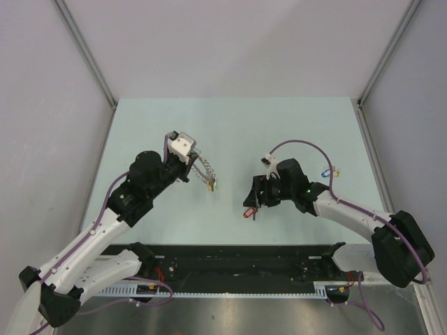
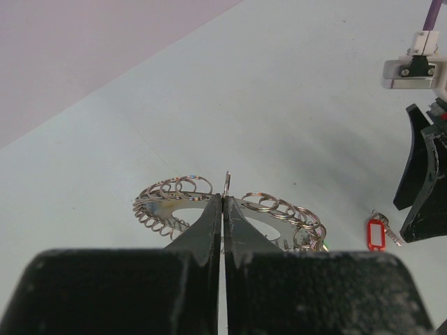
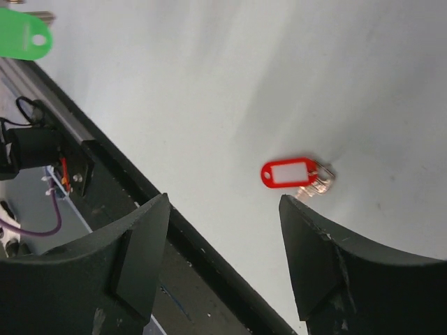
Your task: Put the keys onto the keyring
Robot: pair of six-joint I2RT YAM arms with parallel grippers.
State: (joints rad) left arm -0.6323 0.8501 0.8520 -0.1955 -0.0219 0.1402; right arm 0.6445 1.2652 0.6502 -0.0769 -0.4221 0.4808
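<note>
My left gripper (image 1: 193, 161) is shut on the keyring (image 1: 203, 172), a loop of coiled silver rings that spreads to both sides of the fingertips (image 2: 209, 209) in the left wrist view, keyring (image 2: 278, 207). A green-tagged key (image 1: 211, 185) sits at the ring's lower end; whether it is threaded on I cannot tell. The red-tagged key (image 1: 248, 213) lies flat on the table. My right gripper (image 1: 253, 202) hovers open just above it, right gripper (image 3: 223, 201), with the red key (image 3: 288, 173) just beyond its right fingertip, nothing between the jaws. The green tag (image 3: 21, 35) shows large at the upper left of the right wrist view.
A blue-tagged key (image 1: 324, 174) and a yellow-tagged key (image 1: 336, 169) lie together at the table's right, behind the right arm. A black rail (image 1: 237, 262) runs along the table's near edge, close below the right gripper. Walls enclose the pale green table (image 1: 237, 125) on three sides.
</note>
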